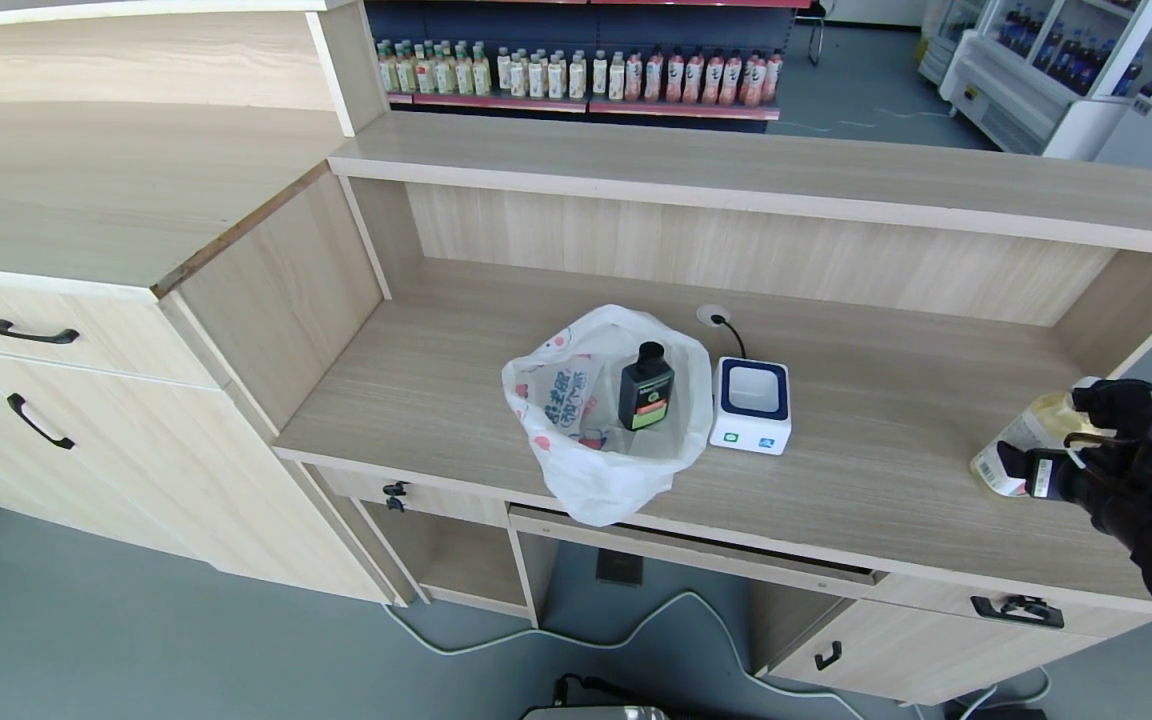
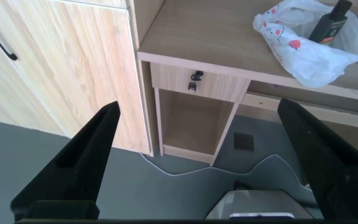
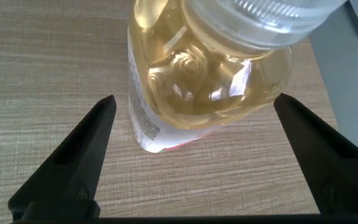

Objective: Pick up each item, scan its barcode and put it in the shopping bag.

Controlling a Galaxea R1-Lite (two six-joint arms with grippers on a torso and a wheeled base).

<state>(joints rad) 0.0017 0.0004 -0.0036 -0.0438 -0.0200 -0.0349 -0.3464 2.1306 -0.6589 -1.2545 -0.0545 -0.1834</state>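
Both claws gape open: right claw (image 3: 196, 104) low over the counter (image 3: 36, 74), straddling the bottle (image 3: 197, 81); left claw (image 2: 199, 107) above the floor (image 2: 36, 140).

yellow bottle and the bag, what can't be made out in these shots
Yellow bottle: its barcode. In the head view it is too small and partly behind the right gripper. In the right wrist view the label curves out of sight.
Shopping bag: anything under the dark bottle is hidden by the bag's walls.
Dark bottle: its label print is too small in the head view.
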